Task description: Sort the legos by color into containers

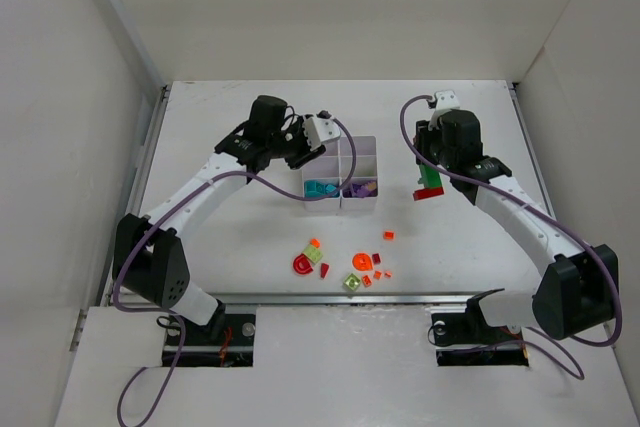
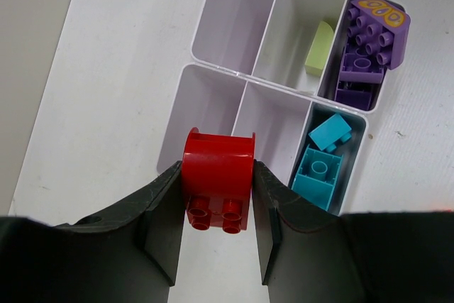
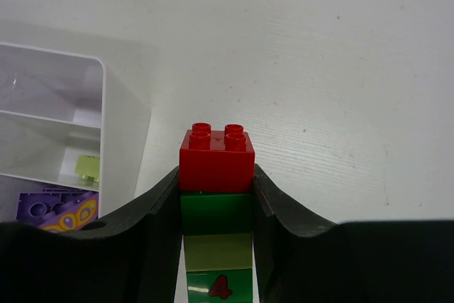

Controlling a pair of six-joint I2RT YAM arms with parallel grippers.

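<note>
- Near table edge: loose legos (image 1: 345, 265) in red, orange, lime, scattered on white table (image 1: 220, 237), well apart from organiser (image 2: 206, 26).
- Right of organiser, apart from it: right gripper (image 3: 216, 175) clamped on stacked bricks (image 3: 217, 211), red on top, then dark green, lime, green with red "4".
- Inside organiser: purple bricks (image 2: 362, 51) and teal bricks (image 2: 323, 164) in neighbouring end compartments, lime piece (image 2: 320, 47) in middle one beside purple.
- At organiser's left edge: left gripper (image 2: 216, 172) pinched tight on red rounded brick (image 2: 218, 157).
</note>
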